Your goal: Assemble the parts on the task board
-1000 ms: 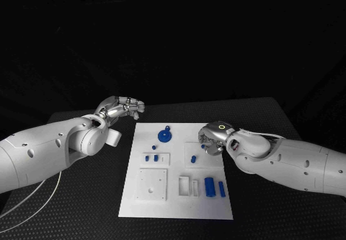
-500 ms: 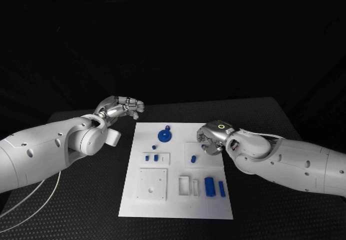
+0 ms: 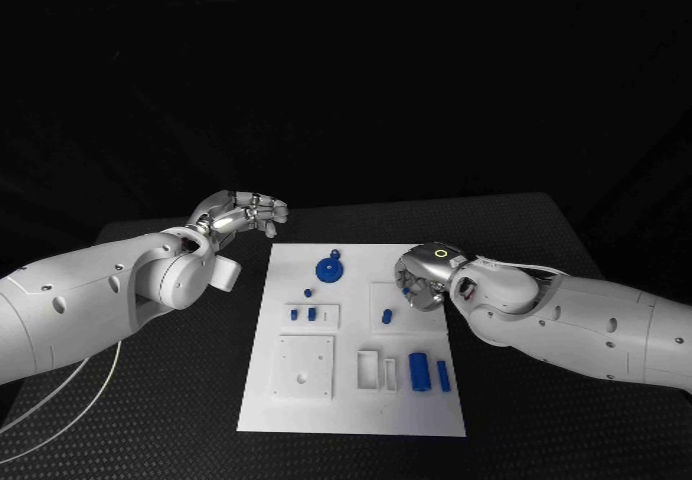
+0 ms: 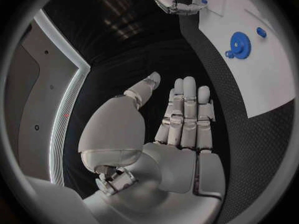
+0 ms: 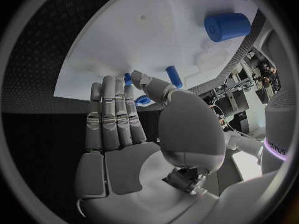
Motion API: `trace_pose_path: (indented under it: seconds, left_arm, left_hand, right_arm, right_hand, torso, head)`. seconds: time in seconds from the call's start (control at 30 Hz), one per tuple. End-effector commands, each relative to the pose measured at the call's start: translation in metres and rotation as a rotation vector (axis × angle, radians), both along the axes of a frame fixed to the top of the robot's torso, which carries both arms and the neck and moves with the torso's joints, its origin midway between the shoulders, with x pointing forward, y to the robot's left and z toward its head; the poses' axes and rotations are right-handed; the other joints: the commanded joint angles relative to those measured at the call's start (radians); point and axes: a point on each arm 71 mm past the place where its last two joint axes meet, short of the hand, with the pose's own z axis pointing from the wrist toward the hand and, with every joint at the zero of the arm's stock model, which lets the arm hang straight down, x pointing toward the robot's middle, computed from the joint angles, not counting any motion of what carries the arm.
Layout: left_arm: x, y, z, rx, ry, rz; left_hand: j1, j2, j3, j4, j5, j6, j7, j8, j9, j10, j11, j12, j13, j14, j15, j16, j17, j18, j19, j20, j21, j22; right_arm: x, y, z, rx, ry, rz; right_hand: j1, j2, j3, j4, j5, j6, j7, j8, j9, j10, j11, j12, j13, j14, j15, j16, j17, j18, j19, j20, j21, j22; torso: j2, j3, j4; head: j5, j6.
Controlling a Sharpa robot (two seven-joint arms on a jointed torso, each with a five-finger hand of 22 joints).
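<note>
Hovering over the board [image 3: 361,420], our right hand [image 3: 423,285] spreads empty fingers [image 5: 115,109] just beside a peg [image 3: 387,318].

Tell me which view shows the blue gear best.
The head view: the blue gear lies unobstructed near the task board's far end, among the other parts. The left wrist view shows it toothed but distorted near the rim. I can't identify it in the right wrist view.
</note>
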Motion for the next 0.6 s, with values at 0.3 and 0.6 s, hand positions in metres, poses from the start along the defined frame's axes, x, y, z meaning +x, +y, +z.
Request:
trace_pose_path:
  seconds: [0.3,0.6]
  left_arm:
    - [-0.0004,-0.0019,0.0011,-0.007,-0.004,-0.016]
    - [-0.0006,-0.0017,0.0011,-0.007,-0.003,-0.016]
  left_hand:
    - [-0.011,0.000,-0.002,-0.002,0.006,-0.008,0.001,-0.003,0.000,-0.007,0.001,-0.001,-0.002,0.006,-0.001,-0.005,0.002,0.020,0.009,-0.007,-0.006,0.002]
    - [-0.011,0.001,-0.002,-0.002,0.006,-0.008,0.001,-0.003,0.000,-0.008,0.001,-0.001,-0.002,0.007,-0.001,-0.006,0.003,0.020,0.009,-0.007,-0.006,0.002]
  right_arm:
    - [0.0006,0.0033,-0.0046,-0.032,0.020,0.017]
    - [0.0008,0.0038,-0.0075,-0.065,0.013,0.020]
  right_hand:
    - [0.012,0.013,0.007,0.019,-0.006,0.013,-0.002,0.007,0.005,0.012,-0.003,0.009,0.009,0.007,-0.003,0.008,0.004,0.013,0.012,0.001,0.008,0.023]
    - [0.023,0.021,0.011,0.030,-0.006,0.027,-0.008,0.014,0.013,0.027,-0.011,0.019,0.022,0.019,-0.010,0.020,0.012,0.014,0.024,-0.004,0.019,0.024]
  torso:
    - [0.000,0.0004,0.0002]
    - [0.000,0.0001,0.0000]
  head:
    - [0.003,-0.003]
    - [0.000,-0.004]
